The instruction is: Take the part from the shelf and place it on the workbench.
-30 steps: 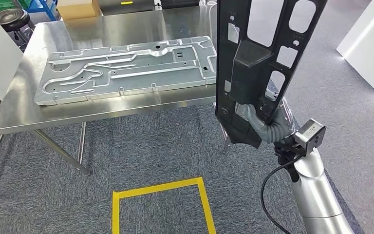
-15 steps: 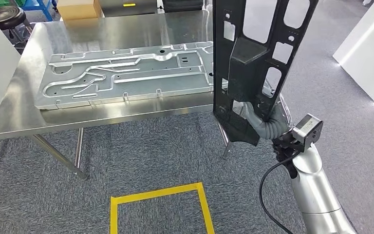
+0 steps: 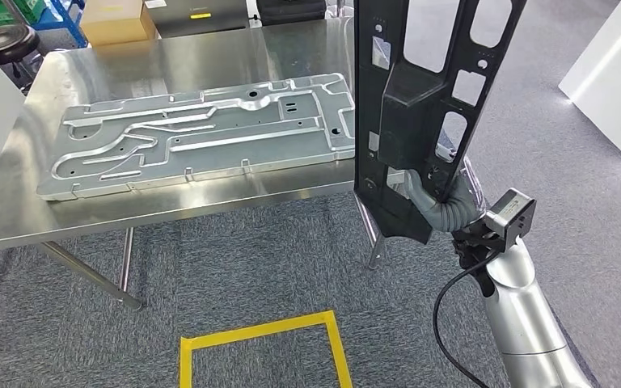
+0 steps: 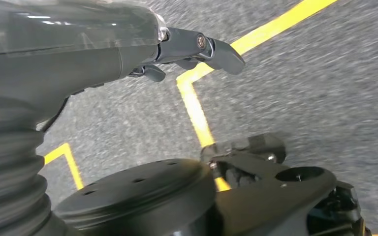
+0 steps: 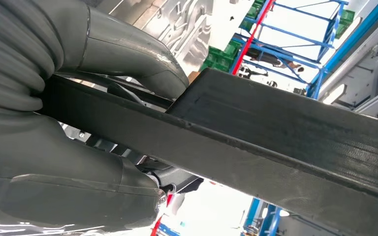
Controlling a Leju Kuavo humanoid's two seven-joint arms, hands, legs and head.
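**Black panel held upright beside the steel surface**

Nearest to us, yellow tape (image 3: 260, 339) marks a rectangle on the grey carpet (image 3: 234, 267). In the left wrist view our left hand (image 4: 187, 49) hangs above this carpet and tape; its fingers are curled in a little and it holds nothing.

On the right side, our right hand (image 3: 433, 202) grips the black plastic part (image 3: 420, 105) near its lower end. The right wrist view shows the thumb (image 5: 128, 54) pressed on one face of the part (image 5: 275, 132) and the rest of the hand on the other face. The part stands almost upright in the air, with several cut-out openings, just at the right end of the surface (image 3: 178, 56) and in front of its corner.

On the surface, a large stamped metal panel (image 3: 202, 133) lies flat. Farther back, a cardboard box (image 3: 117, 20) sits at the far edge, and a black round stool (image 3: 4, 36) stands beyond the far left corner.
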